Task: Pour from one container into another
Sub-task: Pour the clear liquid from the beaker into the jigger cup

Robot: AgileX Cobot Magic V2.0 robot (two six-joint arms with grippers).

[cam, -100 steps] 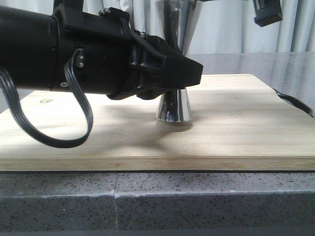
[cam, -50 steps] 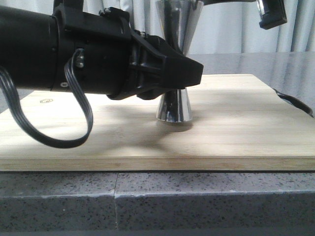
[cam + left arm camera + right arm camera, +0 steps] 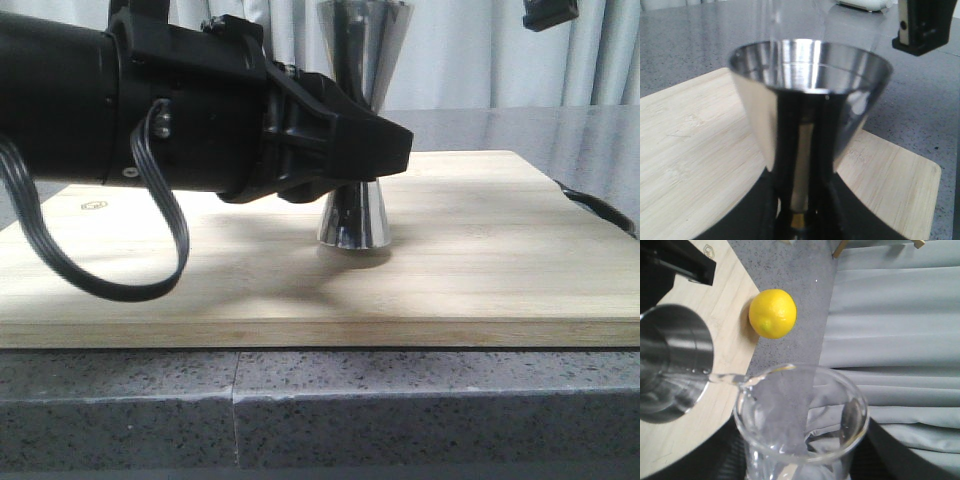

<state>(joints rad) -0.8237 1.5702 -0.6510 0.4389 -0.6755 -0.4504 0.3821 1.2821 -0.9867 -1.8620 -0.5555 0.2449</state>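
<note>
Grey curtains hang behind a speckled counter (image 3: 400, 400) bearing a wooden board (image 3: 480, 270). On the board stands the jigger (image 3: 354, 215), upright, its waist clamped between the left gripper's (image 3: 375, 150) fingers. The right gripper (image 3: 805, 460) holds the beaker (image 3: 800, 425) tilted above, lip toward the jigger's mouth; a thin clear stream runs into the cup. A lemon (image 3: 772, 313) lies on a corner of the board.

Jigger (image 3: 356, 120) upright on board (image 3: 480, 260); beaker (image 3: 800, 425) tipped above its rim; lemon (image 3: 772, 313) on corner of board.
</note>
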